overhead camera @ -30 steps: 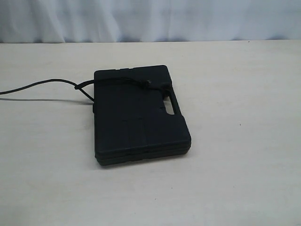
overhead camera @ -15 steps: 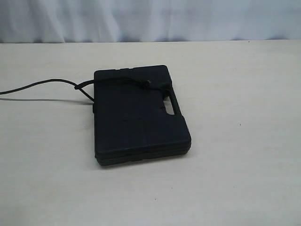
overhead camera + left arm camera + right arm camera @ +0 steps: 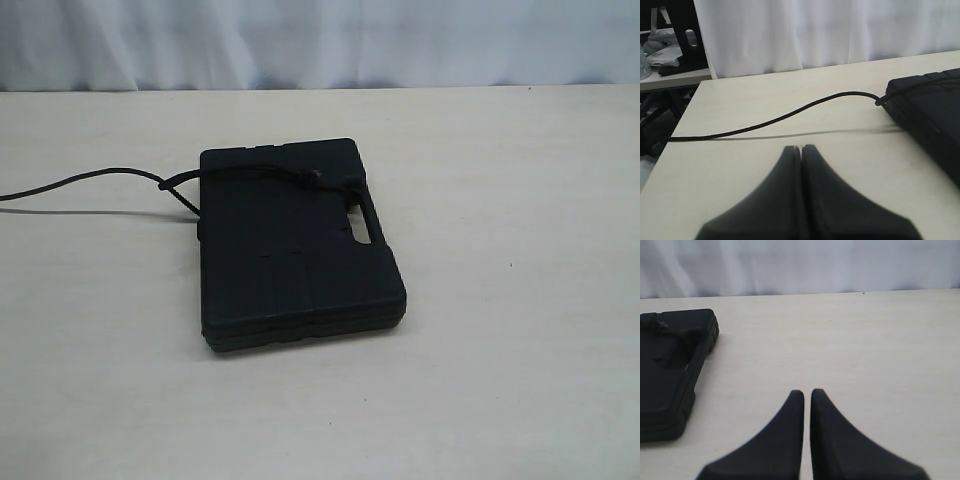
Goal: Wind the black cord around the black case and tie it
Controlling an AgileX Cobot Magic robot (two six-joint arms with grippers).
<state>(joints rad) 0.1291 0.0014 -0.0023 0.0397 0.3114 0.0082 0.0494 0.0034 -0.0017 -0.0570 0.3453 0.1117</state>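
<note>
Cord (image 3: 100, 173) lies partly on the case (image 3: 290, 250) and partly on the counter (image 3: 500, 380). One stretch crosses the case's lid near its far end and bunches into a small knot (image 3: 314, 177) close to the handle side. At the case's left edge the cord splits into two strands: one comes off the lid and the other runs down to the counter beside the case's side. The strands meet just left of the case. From there a single line curves away to the left across the counter and runs out of the exterior view. In the left wrist view that free stretch reaches the counter's edge.

The case lies flat near the middle of the counter, lid up, with its slot handle (image 3: 362, 228) on the right edge.

The left tool (image 3: 801, 148) is closed, with its jaws pressed together and nothing between them. It sits above bare counter, apart from the cord. The right tool (image 3: 807, 392) is also closed and empty, with only a thin slit between its jaws. It is well to the right of the case.

A pale curtain (image 3: 320, 40) hangs behind the counter.
</note>
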